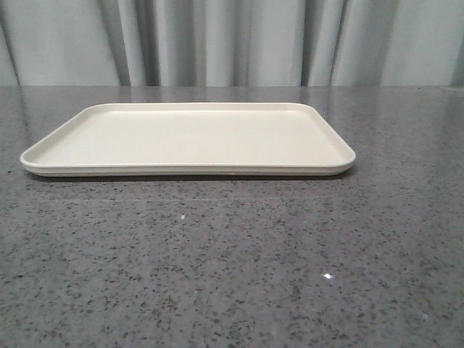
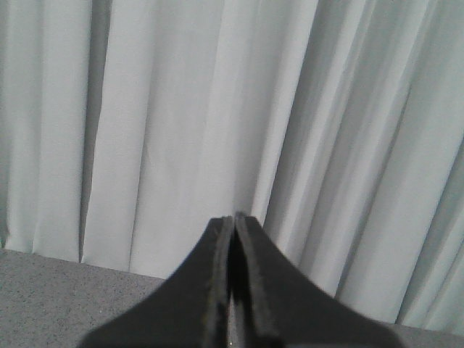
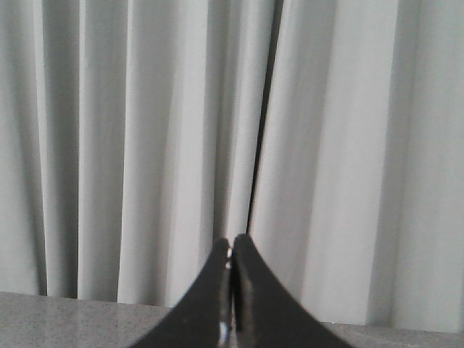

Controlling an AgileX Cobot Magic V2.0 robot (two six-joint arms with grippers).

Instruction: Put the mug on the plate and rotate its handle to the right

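Observation:
The cream plate [image 1: 319, 148] lies flat on the grey speckled table in the front view, towards the back, with nothing on it. The mug and its handle are out of view in every frame. Neither arm shows in the front view. In the left wrist view my left gripper [image 2: 233, 217] is shut, its black fingers pressed together and holding nothing, pointed at the curtain. My right gripper [image 3: 231, 241] is likewise shut and empty in the right wrist view, facing the curtain above the table's far edge.
A pale pleated curtain [image 1: 232, 40] hangs behind the table's far edge. Bare grey tabletop [image 1: 232, 268] stretches in front of the plate and to both sides of it.

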